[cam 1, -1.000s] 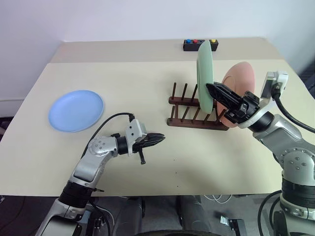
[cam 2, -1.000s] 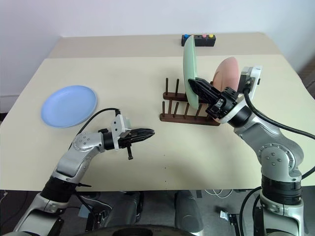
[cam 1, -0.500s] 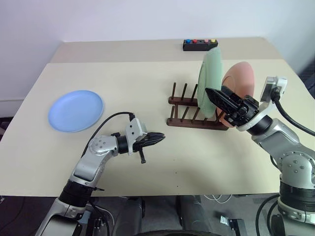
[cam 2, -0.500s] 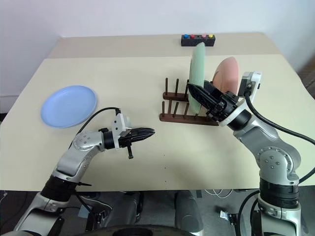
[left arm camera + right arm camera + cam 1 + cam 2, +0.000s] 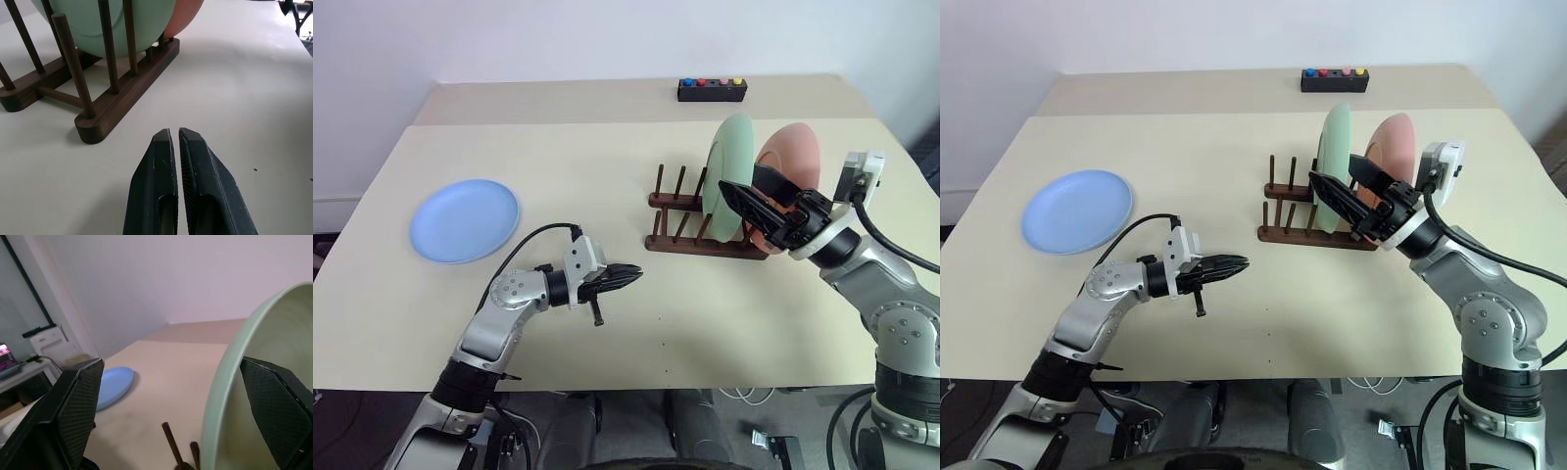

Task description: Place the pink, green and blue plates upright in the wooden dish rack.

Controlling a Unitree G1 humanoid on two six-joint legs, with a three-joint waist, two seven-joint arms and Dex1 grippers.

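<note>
The green plate [image 5: 730, 174] stands on edge in the wooden dish rack [image 5: 697, 223], leaning toward the pink plate [image 5: 794, 157], which stands in the slot behind it. My right gripper [image 5: 756, 196] is open, one finger on each side of the green plate's rim [image 5: 230, 382], with a clear gap only to the left finger. The blue plate [image 5: 465, 219] lies flat on the table at the far left. My left gripper [image 5: 626, 275] is shut and empty, hovering low over the table in front of the rack [image 5: 122, 93].
A black box with coloured buttons [image 5: 712, 90] sits at the table's back edge. Bare table [image 5: 568, 157] stretches between the blue plate and the rack. Several free pegs stand at the rack's left end [image 5: 671, 191].
My right gripper opened and let go of the green plate, which dropped lower between the pegs and tipped toward the pink plate. The left arm stayed still.
</note>
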